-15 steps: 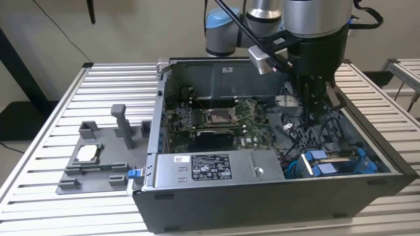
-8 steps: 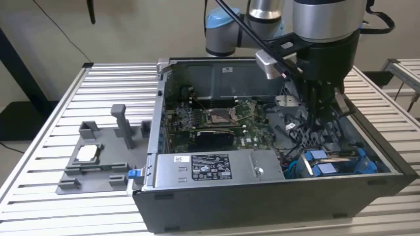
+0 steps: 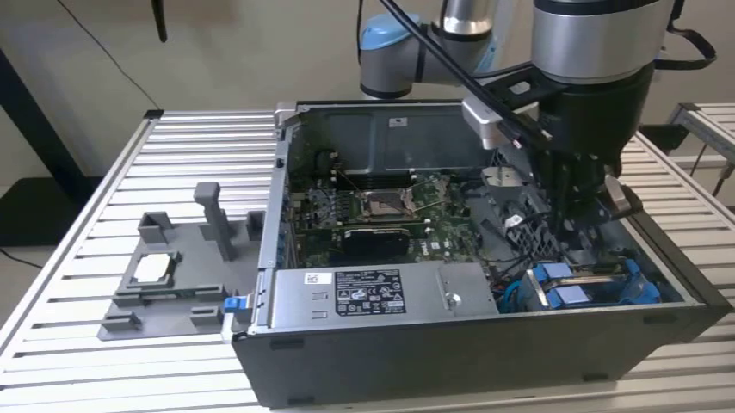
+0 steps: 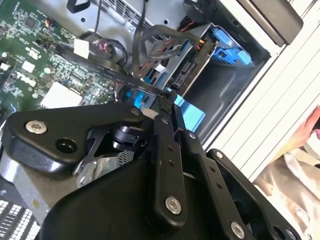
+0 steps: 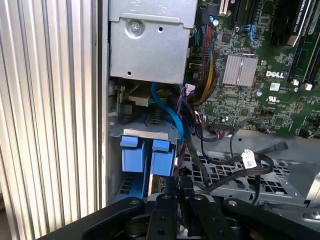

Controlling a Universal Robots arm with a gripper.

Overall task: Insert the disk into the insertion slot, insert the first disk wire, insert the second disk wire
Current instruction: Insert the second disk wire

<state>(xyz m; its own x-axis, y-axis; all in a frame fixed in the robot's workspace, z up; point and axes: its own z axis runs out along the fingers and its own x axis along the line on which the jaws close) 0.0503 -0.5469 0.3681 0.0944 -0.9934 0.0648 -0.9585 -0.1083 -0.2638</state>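
My gripper (image 4: 167,97) has its fingers pinched nearly together on a thin black wire (image 4: 107,67), just above the disk (image 5: 147,157). The disk looks already seated in the insertion slot (image 3: 591,288), at the case's corner beside the power supply (image 3: 367,297). Wiring seems unfinished. Its blue end tabs face up; I can't judge its long axis.

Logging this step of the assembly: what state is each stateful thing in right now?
Silver-grey hard drive in blue plastic carrier: seated in the bay.
Grey metal drive-bay cage: occupied.
Black tool: shut on a thin black cable.
Black computer case: side open.
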